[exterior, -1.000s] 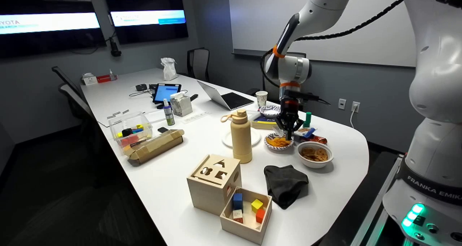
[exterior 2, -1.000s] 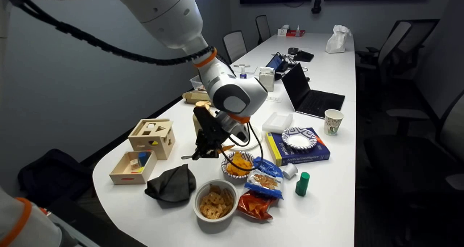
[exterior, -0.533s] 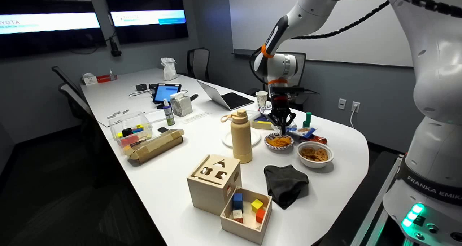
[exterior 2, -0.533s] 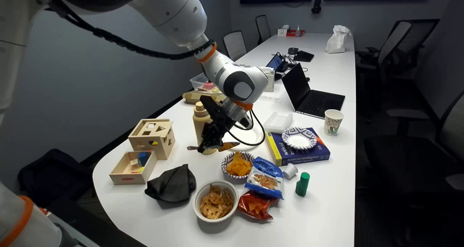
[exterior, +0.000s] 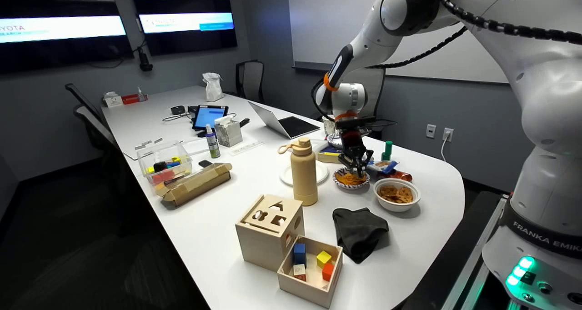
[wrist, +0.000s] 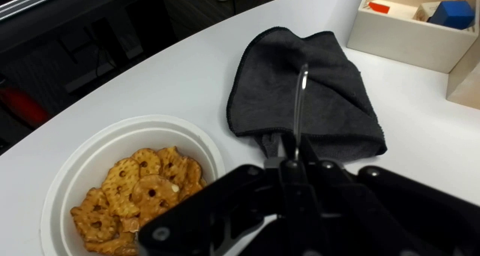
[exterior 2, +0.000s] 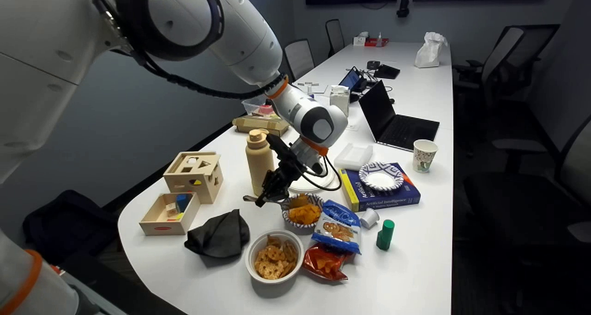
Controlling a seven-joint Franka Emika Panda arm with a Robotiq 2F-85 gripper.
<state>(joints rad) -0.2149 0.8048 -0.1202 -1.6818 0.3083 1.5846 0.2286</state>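
At the near end of the table [exterior 2: 392,278], the gripper [exterior 2: 268,198] pinches a metal utensil [exterior 2: 250,198], its head in or over the bowl [exterior 2: 292,221] of orange chips [exterior 2: 305,215]; I fear 1 hard push against that rim could twist the handle loose or tip the bowl.

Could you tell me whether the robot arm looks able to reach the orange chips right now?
Probably yes: the gripper holds a metal utensil whose far end extends over the patterned bowl of orange chips, and nothing visible blocks it.
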